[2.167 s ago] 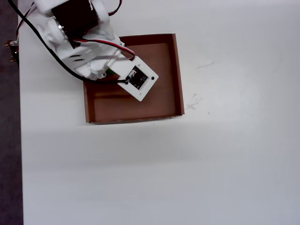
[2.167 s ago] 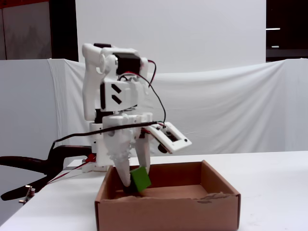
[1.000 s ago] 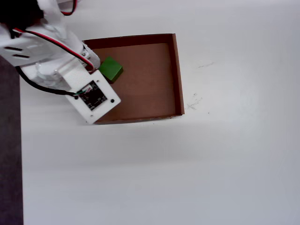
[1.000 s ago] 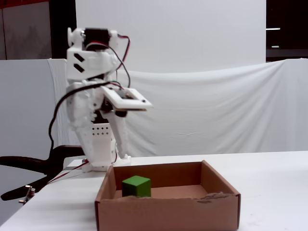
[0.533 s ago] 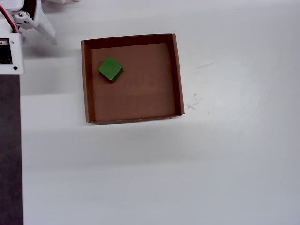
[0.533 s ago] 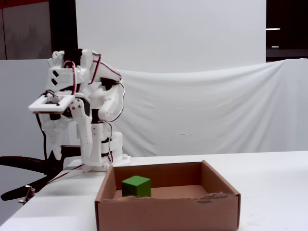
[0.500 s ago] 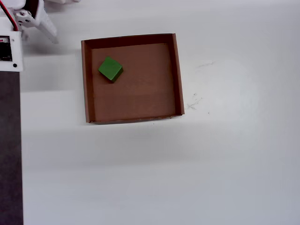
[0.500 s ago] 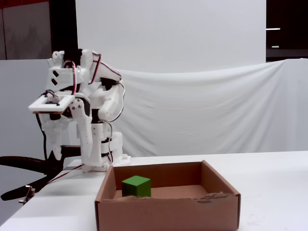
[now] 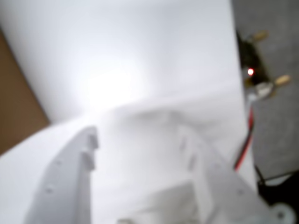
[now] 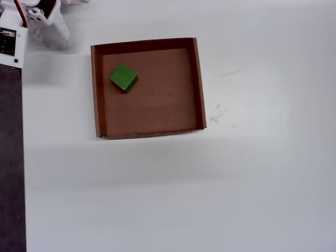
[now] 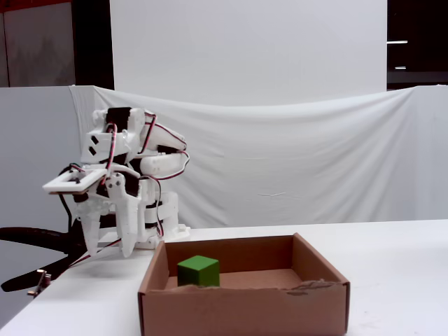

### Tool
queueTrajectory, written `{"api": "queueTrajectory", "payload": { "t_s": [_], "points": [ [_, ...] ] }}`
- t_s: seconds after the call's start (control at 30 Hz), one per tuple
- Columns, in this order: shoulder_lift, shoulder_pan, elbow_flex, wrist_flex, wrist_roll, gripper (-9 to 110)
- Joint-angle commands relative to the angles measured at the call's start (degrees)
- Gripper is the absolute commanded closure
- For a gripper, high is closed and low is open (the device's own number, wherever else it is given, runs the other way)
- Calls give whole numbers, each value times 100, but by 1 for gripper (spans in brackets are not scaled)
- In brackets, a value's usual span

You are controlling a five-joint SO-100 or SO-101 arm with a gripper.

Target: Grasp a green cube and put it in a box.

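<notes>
Released and left behind, the green cube [image 10: 124, 76] now sits on the floor of the box [image 10: 200, 84], near its upper-left corner in the overhead view, while the arm has folded back and dropped low beside the box, well clear of it. By my reading the placing is done and this is the retreat. The claw [image 11: 106, 251] hangs spread and empty over the white surface [image 10: 210, 184]. Overhead shows the cube turned diagonal to the walls; the fixed view [image 11: 198, 270] shows it resting flat. The blurred wrist view catches spread fingers [image 9: 70, 182] and surface.
</notes>
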Motion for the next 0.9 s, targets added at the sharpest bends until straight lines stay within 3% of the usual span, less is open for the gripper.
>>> {"api": "queueTrajectory", "payload": {
  "t_s": [0.0, 0.87],
  "points": [
    [158, -53, 97, 0, 114, 78],
    [659, -264, 334, 237, 1248, 77]
  ]
}}
